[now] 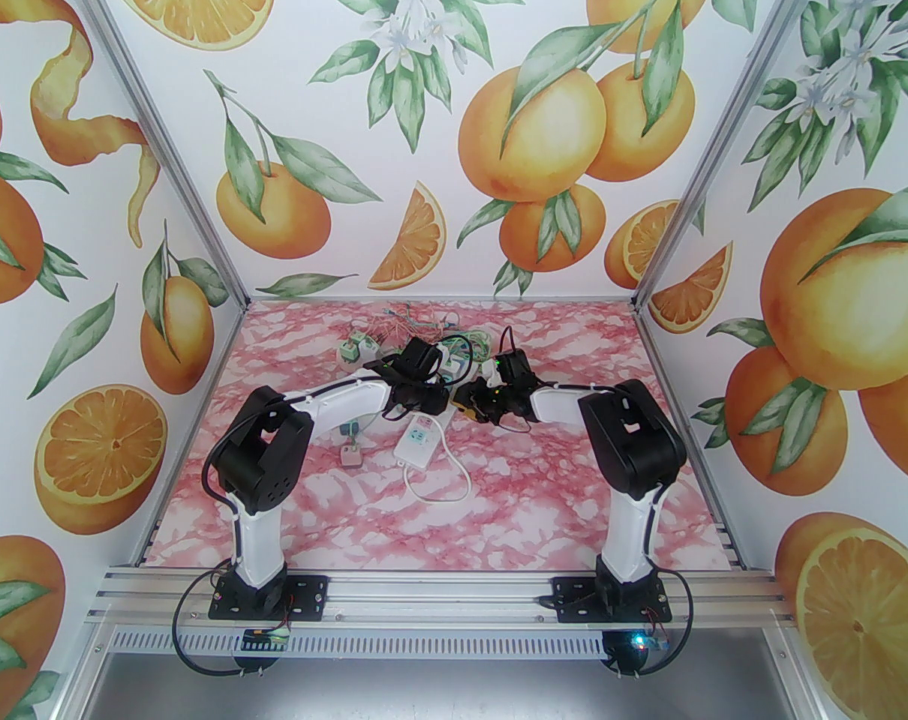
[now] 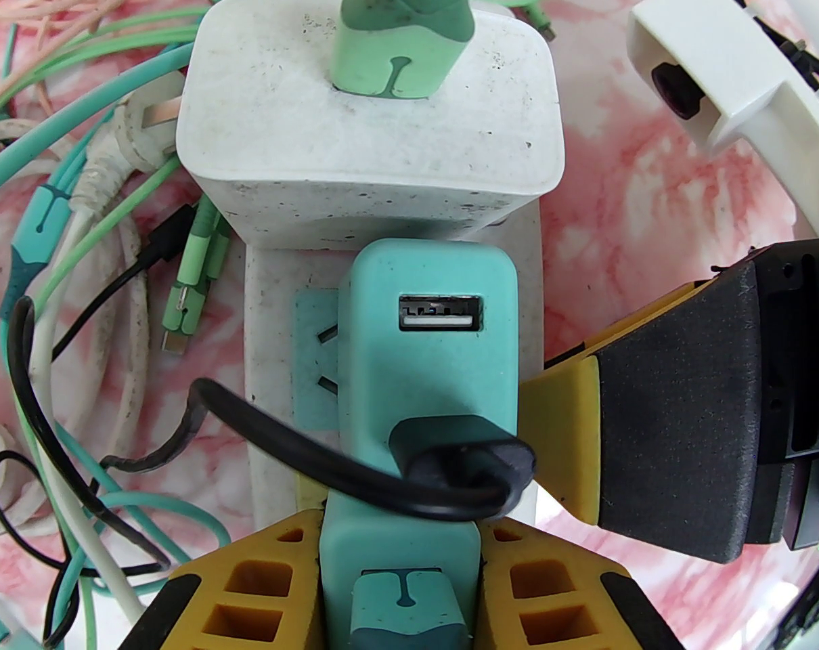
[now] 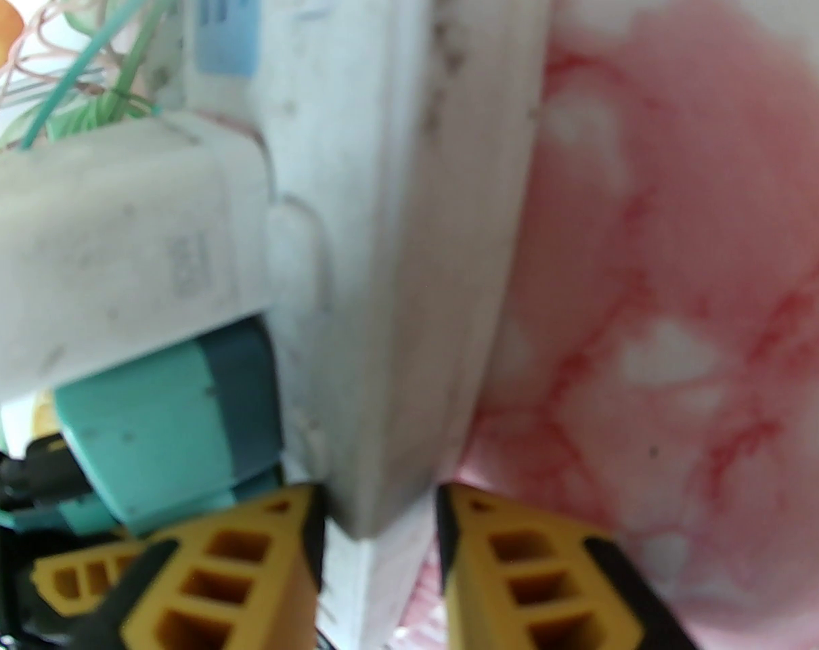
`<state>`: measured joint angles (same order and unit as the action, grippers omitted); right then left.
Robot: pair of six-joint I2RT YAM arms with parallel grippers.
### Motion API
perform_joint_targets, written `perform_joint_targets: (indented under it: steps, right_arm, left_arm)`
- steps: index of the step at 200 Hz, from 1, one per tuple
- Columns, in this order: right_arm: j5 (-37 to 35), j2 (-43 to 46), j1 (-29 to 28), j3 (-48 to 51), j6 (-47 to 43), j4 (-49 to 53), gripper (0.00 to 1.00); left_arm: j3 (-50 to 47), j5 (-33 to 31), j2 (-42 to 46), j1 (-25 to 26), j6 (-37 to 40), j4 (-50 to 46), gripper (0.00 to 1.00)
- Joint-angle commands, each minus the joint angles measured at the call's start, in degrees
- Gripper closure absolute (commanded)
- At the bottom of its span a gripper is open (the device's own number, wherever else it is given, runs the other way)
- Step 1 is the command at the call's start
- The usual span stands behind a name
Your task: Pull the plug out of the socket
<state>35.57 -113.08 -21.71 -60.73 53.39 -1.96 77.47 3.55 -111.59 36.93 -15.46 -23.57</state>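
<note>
teal plug is sitting in the white socket strip, which is lying on the pink marbled surface at mid-scene, with a white charger seated in the next outlet just beyond. left tool is clenching the plug's near end between its yellow fingers. right tool is grasping the strip's long edge from the right. the step in hand appears to be the extraction itself. for a clean pull, the left tool should be lifting straight along the pins, away from the strip's face and without rocking sideways, while the right tool is keeping the strip flat so that it is not rising with the plug. a black cable is looping across the plug from one of its ports. it is likely to be dragging as the plug rises, so a slow, steady lift is looking safer than a jerk. the charger is crowding the far side, leaving little room to tilt that way.
</note>
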Motion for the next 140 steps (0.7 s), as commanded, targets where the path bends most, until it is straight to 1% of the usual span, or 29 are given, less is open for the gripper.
perform_joint_targets:
  steps: [1, 41, 58, 91, 115, 140]
  right_arm:
    - [-2.30, -2.74, -0.17, -0.93, -3.50, 7.59, 0.67]
    - [-7.09, -3.17, -0.30, -2.36, -6.61, 14.67, 0.67]
    - [-7.90, -3.38, -0.35, -2.42, -7.24, 16.02, 0.67]
    - [-8.33, -3.64, -0.40, -2.03, -7.53, 16.33, 0.67]
    - [-8.33, -3.56, -0.41, -2.02, -7.49, 16.16, 0.67]
    - [-8.24, -3.47, -0.48, -2.42, -7.51, 16.21, 0.67]
  left_arm:
    - [1.68, 2.33, -1.09, 1.02, -1.75, -0.59, 0.72]
    - [1.56, 4.72, 0.79, 0.08, -4.29, -0.08, 0.75]
    - [0.90, 6.07, 2.34, -1.14, -6.02, 0.65, 0.77]
    - [-1.84, 11.19, 5.08, -4.30, -9.43, 4.50, 0.78]
    - [-0.35, 8.68, 5.62, -3.58, -6.79, 1.60, 0.77]
    - [0.75, 3.48, 6.09, -2.20, -4.44, -1.66, 0.78]
